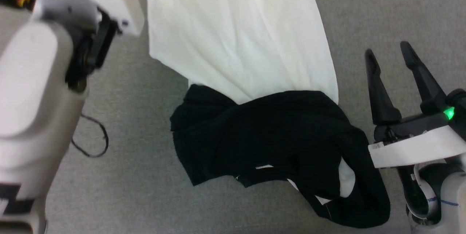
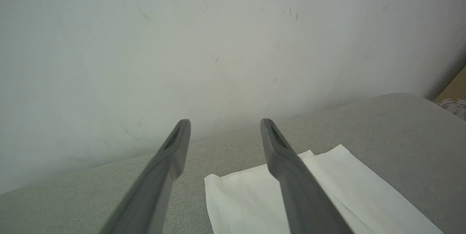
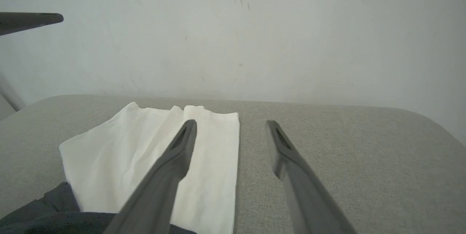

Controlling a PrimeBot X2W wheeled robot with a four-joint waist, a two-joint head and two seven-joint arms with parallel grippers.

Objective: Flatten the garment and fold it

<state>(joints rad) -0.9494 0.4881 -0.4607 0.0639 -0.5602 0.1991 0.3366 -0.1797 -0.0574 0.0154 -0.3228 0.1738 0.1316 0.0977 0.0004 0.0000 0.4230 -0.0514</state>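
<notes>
The garment (image 1: 236, 44) lies on a grey fabric surface. Its white body stretches away from me, and its black sleeves (image 1: 262, 135) are bunched in a crumpled heap at the near end. The chest print is hidden. My right gripper (image 1: 389, 52) stands open just right of the sleeve heap, holding nothing. In the right wrist view its fingers (image 3: 171, 165) hover over the white cloth's (image 3: 120, 154) right edge. My left gripper (image 2: 224, 123) is open and raised above the far-left corner of the white cloth (image 2: 240, 197). The pale left forearm (image 1: 32, 81) is at the upper left.
A thin black cable (image 1: 93, 139) loops on the grey surface (image 1: 382, 8) left of the garment. A white wall (image 3: 255, 26) rises behind the surface's far edge. A brown box corner (image 2: 455, 88) shows past the surface's right end.
</notes>
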